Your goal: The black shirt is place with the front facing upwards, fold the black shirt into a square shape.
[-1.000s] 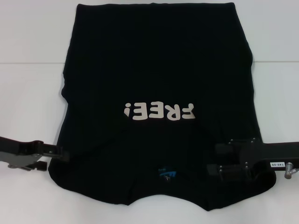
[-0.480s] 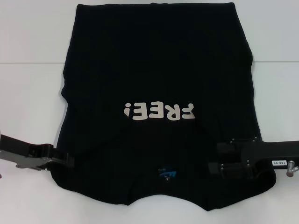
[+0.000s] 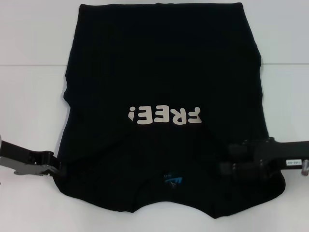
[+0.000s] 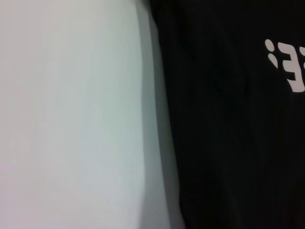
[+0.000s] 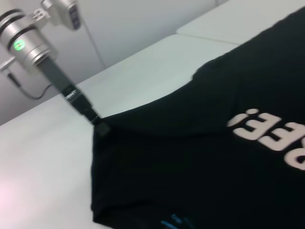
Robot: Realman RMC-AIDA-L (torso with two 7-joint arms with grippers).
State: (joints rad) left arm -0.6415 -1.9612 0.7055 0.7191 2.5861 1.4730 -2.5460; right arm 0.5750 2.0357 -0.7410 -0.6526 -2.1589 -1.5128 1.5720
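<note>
black shirt (image 3: pixel 164 72) lies flat on the white surface (image 3: pixel 29 106), left claw (image 3: pixel 59 169) and right claw (image 3: pixel 226 162) at its near side edges, grips indiscernible, bare surface on both sides.

The head camera looks down on the black shirt (image 3: pixel 164 121) spread over the tabletop (image 3: pixel 29 96); both wrist cameras sit low and close, sharing its chest print (seen partly).
</note>
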